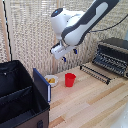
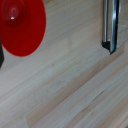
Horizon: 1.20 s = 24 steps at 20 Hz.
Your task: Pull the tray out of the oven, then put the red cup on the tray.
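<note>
Tool (image 1: 63,58) hovering above the counter (image 1: 90,100), jaws open, touching nothing; red cup (image 1: 70,79) standing upright at its 5 o'clock.

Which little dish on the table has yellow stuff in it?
The white bowl, beside the black case. The red cup next to it shows nothing yellow.

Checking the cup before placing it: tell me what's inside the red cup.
The red cup shows only its own red bottom in the wrist view, nothing else; part of the interior falls outside the picture.
</note>
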### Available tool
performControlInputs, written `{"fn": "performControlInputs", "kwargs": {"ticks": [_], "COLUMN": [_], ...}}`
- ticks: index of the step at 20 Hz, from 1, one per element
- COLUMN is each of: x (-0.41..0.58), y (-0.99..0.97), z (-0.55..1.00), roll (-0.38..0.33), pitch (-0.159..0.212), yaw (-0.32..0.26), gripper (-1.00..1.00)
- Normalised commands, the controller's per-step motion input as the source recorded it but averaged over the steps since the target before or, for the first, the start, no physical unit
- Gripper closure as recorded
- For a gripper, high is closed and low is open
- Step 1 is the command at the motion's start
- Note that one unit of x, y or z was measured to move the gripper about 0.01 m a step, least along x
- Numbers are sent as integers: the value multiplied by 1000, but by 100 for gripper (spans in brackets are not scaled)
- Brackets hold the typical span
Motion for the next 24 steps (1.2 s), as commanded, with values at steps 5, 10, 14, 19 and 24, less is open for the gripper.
{"fn": "performControlInputs", "kwargs": {"ticks": [5, 10, 14, 19, 24], "x": [131, 93, 130, 147, 8], "y": [-298, -354, -459, -474, -493], "z": [0, 0, -22, -69, -1], "roll": [-286, -266, -226, -220, -178], "pitch": [-37, -38, -23, 3, 96], "yaw": [84, 86, 80, 92, 127], "gripper": [-100, -100, -100, -100, -100]}}
